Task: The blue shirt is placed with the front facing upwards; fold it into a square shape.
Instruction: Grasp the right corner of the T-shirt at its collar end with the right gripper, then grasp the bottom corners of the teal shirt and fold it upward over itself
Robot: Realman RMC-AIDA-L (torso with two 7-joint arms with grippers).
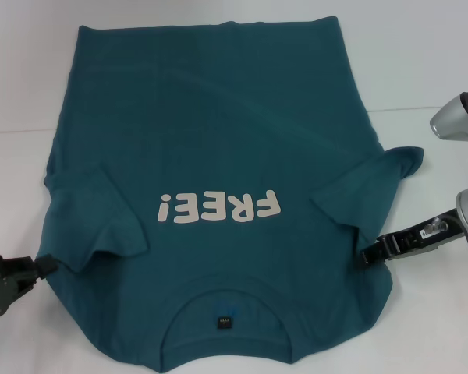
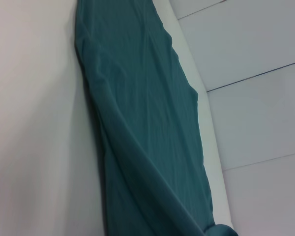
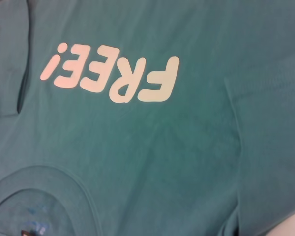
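Both grippers sit at the shirt's shoulder edges, one on each side; the blue shirt (image 1: 218, 156) lies flat, front up, on the white table (image 1: 421, 70), collar (image 1: 225, 315) nearest you and the "FREE!" lettering (image 1: 218, 208) across the chest between the two tools. The left gripper (image 1: 47, 266) is low on the table with its tip touching the shirt's edge just below the left sleeve (image 1: 101, 218); its fingers are closed together, but I cannot tell whether they are pinching cloth. The right gripper (image 1: 372, 252) meets the opposite edge just under the right sleeve (image 1: 366, 187); its fingers are at the hem, though whether cloth is truly caught is unclear. My judgement: you are taking hold of the sides for a first fold. Before lifting, make sure each tool has both layers of fabric; raise both at the same height and pace, so that the cloth does not skew; carry the edges inward toward the lettering; keep the sleeves tucked flat beneath the fold.
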